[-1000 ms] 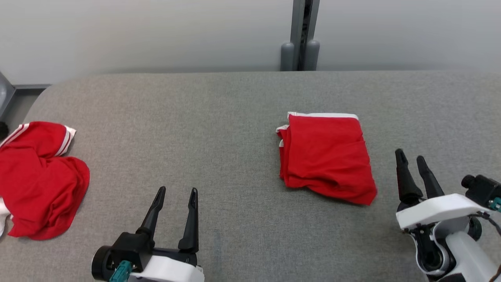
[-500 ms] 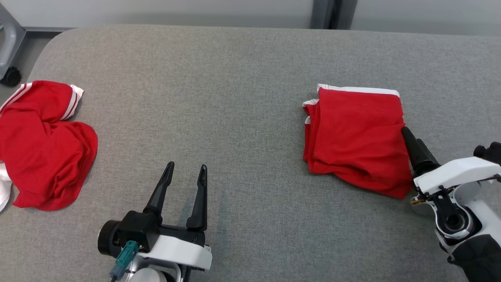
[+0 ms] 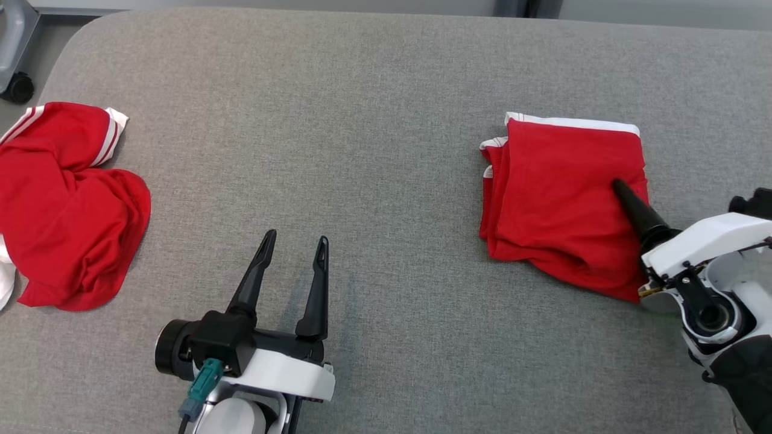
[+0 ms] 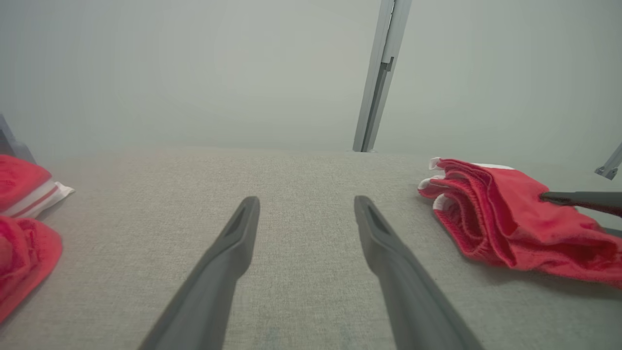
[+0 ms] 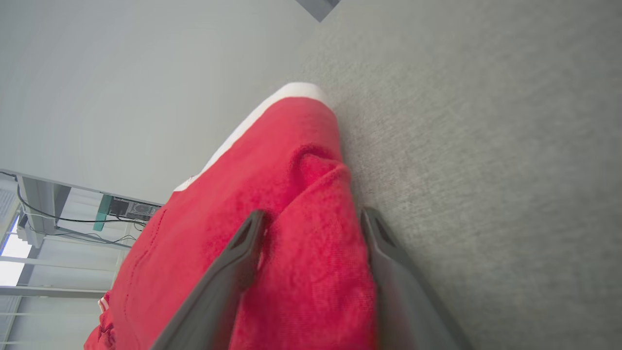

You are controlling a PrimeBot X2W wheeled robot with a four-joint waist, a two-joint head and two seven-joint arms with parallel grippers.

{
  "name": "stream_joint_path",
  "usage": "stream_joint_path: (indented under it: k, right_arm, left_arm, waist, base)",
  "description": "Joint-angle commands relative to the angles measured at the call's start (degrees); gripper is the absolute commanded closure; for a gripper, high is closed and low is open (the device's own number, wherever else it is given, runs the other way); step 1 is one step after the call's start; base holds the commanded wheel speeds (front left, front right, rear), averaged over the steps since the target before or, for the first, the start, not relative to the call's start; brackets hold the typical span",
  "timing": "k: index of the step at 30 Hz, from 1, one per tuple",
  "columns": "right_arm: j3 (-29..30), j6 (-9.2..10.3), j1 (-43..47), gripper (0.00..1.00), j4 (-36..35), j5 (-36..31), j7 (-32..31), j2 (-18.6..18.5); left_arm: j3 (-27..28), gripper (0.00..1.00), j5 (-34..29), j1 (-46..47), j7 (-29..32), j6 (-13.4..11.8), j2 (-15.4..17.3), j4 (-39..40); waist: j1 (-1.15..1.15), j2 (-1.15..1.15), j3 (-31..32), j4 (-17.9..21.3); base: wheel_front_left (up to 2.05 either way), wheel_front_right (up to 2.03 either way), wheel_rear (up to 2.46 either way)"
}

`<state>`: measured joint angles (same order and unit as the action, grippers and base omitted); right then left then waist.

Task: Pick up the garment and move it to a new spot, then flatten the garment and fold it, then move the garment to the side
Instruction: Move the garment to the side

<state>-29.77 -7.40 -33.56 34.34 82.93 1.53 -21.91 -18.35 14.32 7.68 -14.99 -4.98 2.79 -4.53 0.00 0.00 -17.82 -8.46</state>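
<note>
Right gripper [image 5: 311, 218] straddles the right edge of the garment [image 3: 561, 205], fingers spread, cloth between them, not yet pinched. It lies folded, right of centre on the table [image 3: 374, 120], long axis roughly near-to-far. Left gripper [image 3: 295, 238], open and empty, is well apart leftward.

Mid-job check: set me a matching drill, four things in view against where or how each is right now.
1. folded red garment
2. crumpled red garment
3. left gripper
4. right gripper

a. bunched at the left edge of the grey table
b. open over bare table surface
c. open, straddling a red fabric edge
d. right of centre, white band on its far side

Pairs: 1-d, 2-a, 3-b, 4-c
</note>
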Motion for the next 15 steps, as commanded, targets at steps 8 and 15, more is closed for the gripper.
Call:
stream_joint_path:
  k: [8,15]
  right_arm:
    - [-5.06,-0.15,0.11,1.0,-2.81,-2.48,2.97,-1.57]
    - [-12.96,-0.14,-5.66,1.0,-0.75,-14.75,12.04,-5.99]
  left_arm:
    - [-0.41,0.0,-0.83,1.31,-0.21,-1.05,0.2,1.78]
    - [-0.94,0.0,-1.5,2.16,-0.21,-1.18,0.21,3.1]
  waist:
    - [0.0,0.0,-0.46,-0.09]
    - [0.0,0.0,-1.24,0.5]
  base:
    - [0.0,0.0,0.0]
    - [0.0,0.0,0.0]
